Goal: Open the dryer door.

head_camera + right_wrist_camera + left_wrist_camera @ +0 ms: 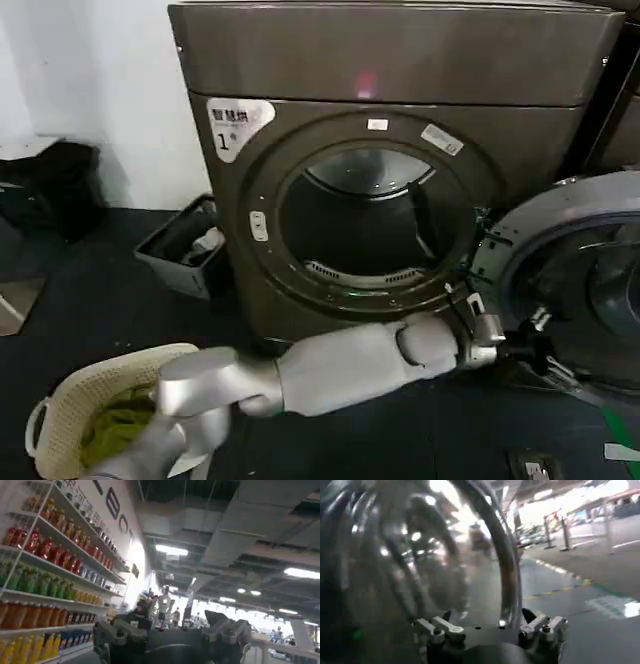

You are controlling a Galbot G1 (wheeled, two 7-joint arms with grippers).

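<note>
The dryer (400, 60) is a big bronze-grey machine with a white "1" sticker (235, 122). Its round drum opening (365, 215) stands uncovered. The dryer door (570, 215) is swung out to the right, its grey inner face turned toward me. My left arm reaches across the front, and the left gripper (528, 345) is at the door's lower edge. In the left wrist view the left gripper (487, 616) is open and the door's chrome rim (507, 570) runs between its fingers, next to the dark domed glass (395, 555). The right gripper (160, 622) is open, holds nothing and points up at a ceiling.
A cream laundry basket (60, 420) with green cloth sits on the floor at the lower left. A grey bin (185, 245) stands beside the dryer's left side. A dark neighbouring machine (620, 120) is behind the open door. A black bag (50, 185) lies by the wall.
</note>
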